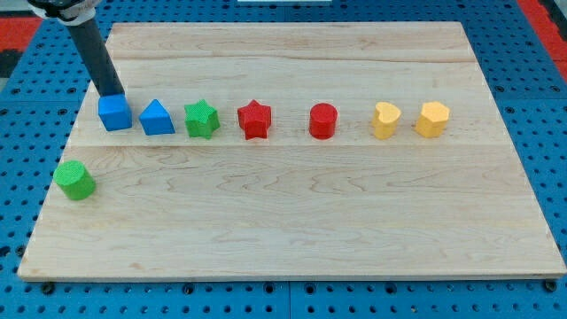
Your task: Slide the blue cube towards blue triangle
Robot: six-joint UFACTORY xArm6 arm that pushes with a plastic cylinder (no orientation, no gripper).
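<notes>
The blue cube [114, 112] sits at the left of the wooden board, at the start of a row of blocks. The blue triangle [157, 117] lies just to its right, with a small gap between them. My tip [111, 91] is at the cube's top edge, right behind it, touching or nearly touching. The dark rod slants up to the view's top left.
The row runs on to the right: green star [202, 119], red star [254, 120], red cylinder [323, 120], yellow heart [385, 120], yellow hexagon [433, 119]. A green cylinder [74, 180] stands alone near the board's left edge [53, 190].
</notes>
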